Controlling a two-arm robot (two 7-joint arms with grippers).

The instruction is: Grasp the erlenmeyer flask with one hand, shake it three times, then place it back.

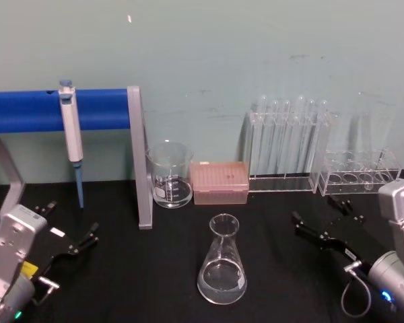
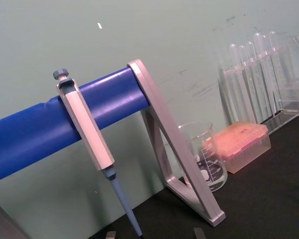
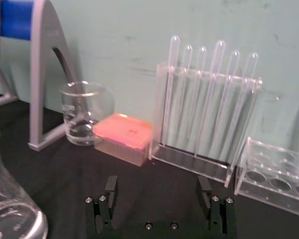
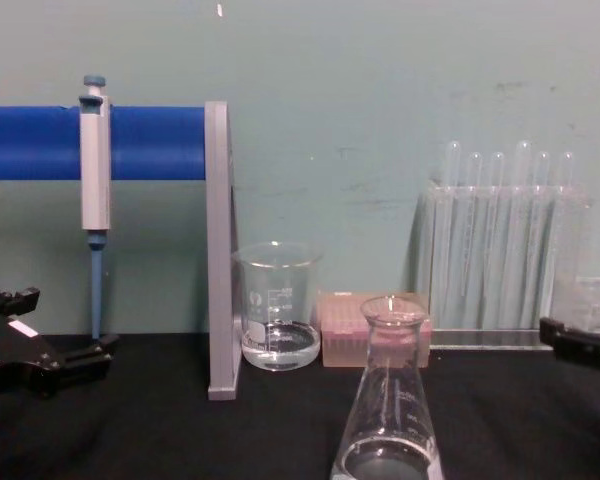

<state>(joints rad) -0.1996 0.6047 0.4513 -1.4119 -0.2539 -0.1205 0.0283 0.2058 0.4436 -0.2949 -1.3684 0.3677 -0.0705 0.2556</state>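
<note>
- On the black counter (image 1: 155, 269), toward the front and about midway between the two arms, the erlenmeyer flask (image 1: 222, 269) stands upright with nothing touching it; a little clear liquid sits in its wide base.
- In the chest view the erlenmeyer flask (image 4: 387, 400) rises in the foreground, its flared rim overlapping the pink box behind it.
- The right gripper (image 1: 323, 225) hovers low to the right of the flask and apart from it, pointing toward the back racks; its jaws are released, spread wide, as the right wrist view shows with the right gripper (image 3: 159, 191) empty and the flask's shoulder (image 3: 10, 204) off to one side.
- The left gripper (image 1: 71, 232) rests at the front left of the counter, near the foot of the stand; its jaws are spread with nothing between them.
- Behind the flask, a glass beaker (image 1: 170, 173) stands beside a pink tip box (image 1: 219, 182), the two nearly touching.
- A clear rack of test tubes (image 1: 286, 145) stands against the wall to the right of the box, with a lower clear rack (image 1: 357, 176) further right.
- A pipette (image 1: 71, 134) hangs upright from a blue bar (image 1: 27, 111) carried by a grey frame (image 1: 140, 161) on the left.
</note>
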